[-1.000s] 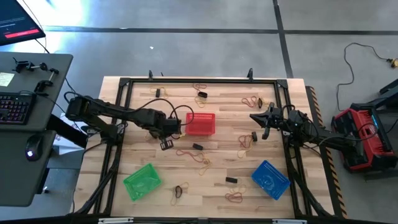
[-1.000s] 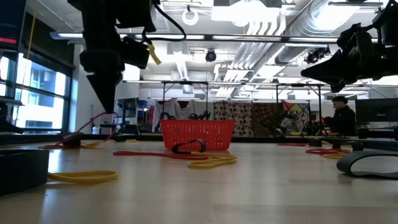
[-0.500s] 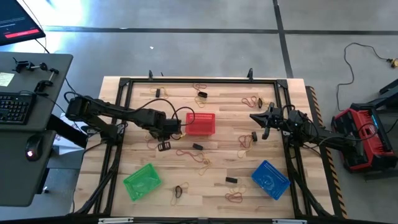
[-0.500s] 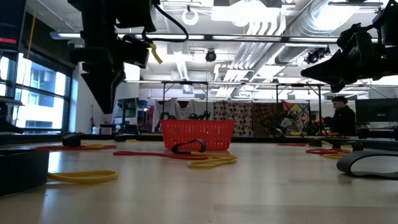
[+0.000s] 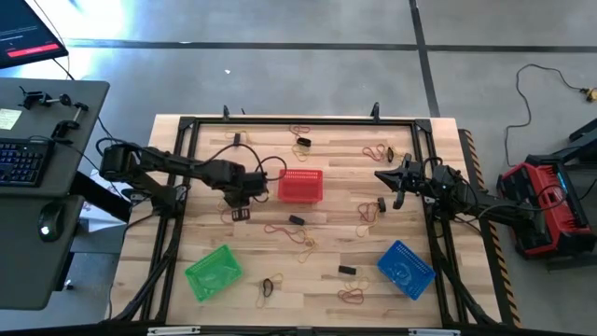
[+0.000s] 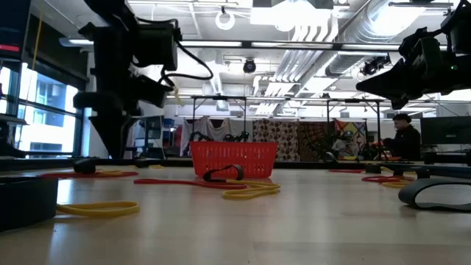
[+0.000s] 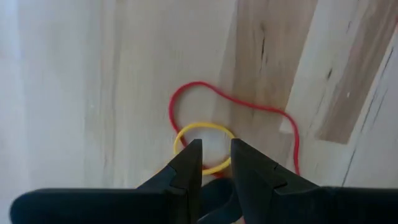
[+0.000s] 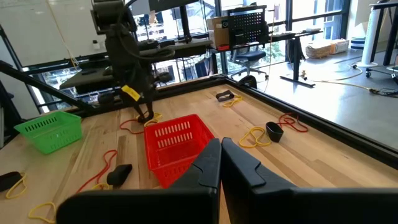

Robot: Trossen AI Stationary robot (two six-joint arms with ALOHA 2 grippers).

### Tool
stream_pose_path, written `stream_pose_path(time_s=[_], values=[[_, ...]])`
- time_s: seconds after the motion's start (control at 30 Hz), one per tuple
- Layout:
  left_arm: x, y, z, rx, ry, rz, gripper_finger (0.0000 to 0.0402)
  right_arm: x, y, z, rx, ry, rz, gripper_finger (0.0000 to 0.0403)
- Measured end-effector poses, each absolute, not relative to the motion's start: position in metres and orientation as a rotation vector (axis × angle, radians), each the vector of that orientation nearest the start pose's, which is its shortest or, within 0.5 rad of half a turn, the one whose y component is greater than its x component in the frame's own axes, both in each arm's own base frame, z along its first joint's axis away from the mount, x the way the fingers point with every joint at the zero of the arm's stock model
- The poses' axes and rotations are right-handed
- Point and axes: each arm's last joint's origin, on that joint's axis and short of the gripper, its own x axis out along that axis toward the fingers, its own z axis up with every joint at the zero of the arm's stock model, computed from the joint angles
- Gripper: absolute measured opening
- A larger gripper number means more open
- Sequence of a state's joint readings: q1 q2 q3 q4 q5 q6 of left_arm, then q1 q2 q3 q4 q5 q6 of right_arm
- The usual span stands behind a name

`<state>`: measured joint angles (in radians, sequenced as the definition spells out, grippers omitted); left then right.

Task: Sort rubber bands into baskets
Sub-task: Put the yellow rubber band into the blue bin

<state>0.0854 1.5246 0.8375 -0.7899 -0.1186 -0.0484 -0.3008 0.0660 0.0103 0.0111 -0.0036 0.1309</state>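
My left gripper (image 5: 240, 214) is low over the table, left of the red basket (image 5: 300, 185). In its wrist view its fingers (image 7: 215, 149) are a little apart over a small yellow rubber band (image 7: 205, 125) that lies flat inside a larger red band (image 7: 249, 103). My right gripper (image 5: 385, 183) is shut and empty, held above the table's right side, facing the red basket (image 8: 177, 146). The green basket (image 5: 213, 271) stands at the near left and the blue basket (image 5: 406, 266) at the near right. My left gripper points down at the yellow band's near arc (image 7: 214, 169), with one fingertip (image 7: 194, 152) on either side of it. I cannot tell whether the fingertips touch the band or the table.
Several loose bands lie about the table: yellow ones (image 5: 300, 235) near the middle, a red one (image 5: 353, 297) at the near edge, others (image 5: 378, 149) toward the far right. Black frame rails (image 5: 298, 121) run around the table's edges. A person (image 6: 405, 136) sits in the room behind.
My left gripper has gone a little toward the table's left edge and down to the table, turning as it went. A red band that rose from the table toward its tips a second ago lies flat now.
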Motion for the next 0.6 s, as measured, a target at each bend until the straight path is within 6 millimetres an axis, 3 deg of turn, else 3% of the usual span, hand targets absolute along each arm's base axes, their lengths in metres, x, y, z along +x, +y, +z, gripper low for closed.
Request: stream_pose_path(time_s=[0.33,0.6], values=[[0.236,0.022,0.139,-0.032,1.5,0.139,0.0074,0.097,-0.03,0.163,0.137,0.025,-0.299,0.0],[0.238,0.023,0.136,-0.028,1.5,0.181,0.0073,0.097,-0.03,0.162,0.138,0.036,-0.3,0.0]])
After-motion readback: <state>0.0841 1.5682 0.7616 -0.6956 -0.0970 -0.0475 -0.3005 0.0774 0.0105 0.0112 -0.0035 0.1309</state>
